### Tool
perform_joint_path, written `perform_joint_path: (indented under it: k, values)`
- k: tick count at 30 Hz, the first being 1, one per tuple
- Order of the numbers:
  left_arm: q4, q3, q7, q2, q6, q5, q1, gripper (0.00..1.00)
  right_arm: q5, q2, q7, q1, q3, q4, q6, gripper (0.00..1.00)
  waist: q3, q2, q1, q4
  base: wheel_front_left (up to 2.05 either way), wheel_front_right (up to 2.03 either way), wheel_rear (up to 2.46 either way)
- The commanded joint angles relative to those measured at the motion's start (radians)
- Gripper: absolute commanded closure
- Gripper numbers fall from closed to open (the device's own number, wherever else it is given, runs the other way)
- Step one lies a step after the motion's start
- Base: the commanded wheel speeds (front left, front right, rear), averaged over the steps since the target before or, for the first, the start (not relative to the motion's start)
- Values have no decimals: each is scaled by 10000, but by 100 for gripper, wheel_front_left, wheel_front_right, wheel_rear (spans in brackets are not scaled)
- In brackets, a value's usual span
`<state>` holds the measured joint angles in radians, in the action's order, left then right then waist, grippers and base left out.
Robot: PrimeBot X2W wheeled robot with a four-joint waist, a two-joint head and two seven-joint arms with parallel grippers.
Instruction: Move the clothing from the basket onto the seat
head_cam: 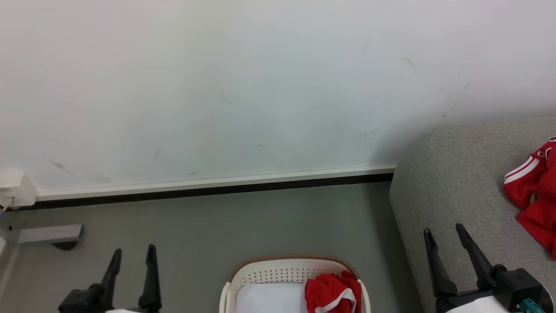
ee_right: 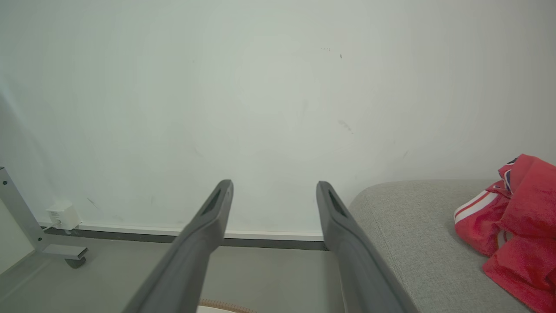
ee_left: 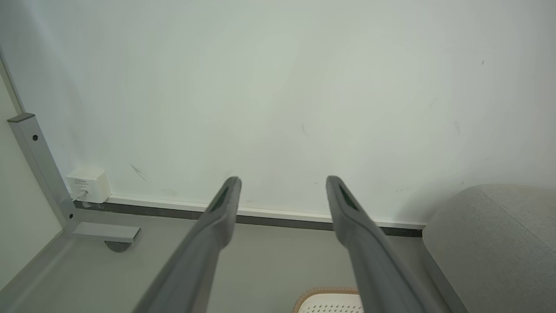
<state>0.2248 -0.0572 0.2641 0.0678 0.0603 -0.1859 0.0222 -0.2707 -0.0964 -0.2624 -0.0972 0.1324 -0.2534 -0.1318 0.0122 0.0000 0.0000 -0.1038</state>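
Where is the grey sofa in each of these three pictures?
Head view: the grey sofa takes the right side, middle to bottom.
Left wrist view: grey sofa in the lower right corner.
Right wrist view: grey sofa at lower right, red clothing lying on it.
Shared landmark: the white wall box, low on the left in each.
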Motion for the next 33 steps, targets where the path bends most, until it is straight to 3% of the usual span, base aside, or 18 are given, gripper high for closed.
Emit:
perform_joint_path:
  k: [1, 21, 33]
  values:
    - [49, -79, 4, -29, 42, 164, 90, 0, 98, -1, -31, -30, -15, 47, 22, 0, 6, 0, 0, -17, 0, 0, 0]
    - [216, -241, 4, -141, 341, 391, 390, 0, 1, -19, -34, -322, -57, 143, 22, 0, -233, 0, 0, -447, 0, 0, 0]
    - [299, 602, 4, 216, 663, 632, 1534, 0, 428, -10, -32, -1366, -555, 855, 22, 0, -1847, 0, 0, -1567, 0, 0, 0]
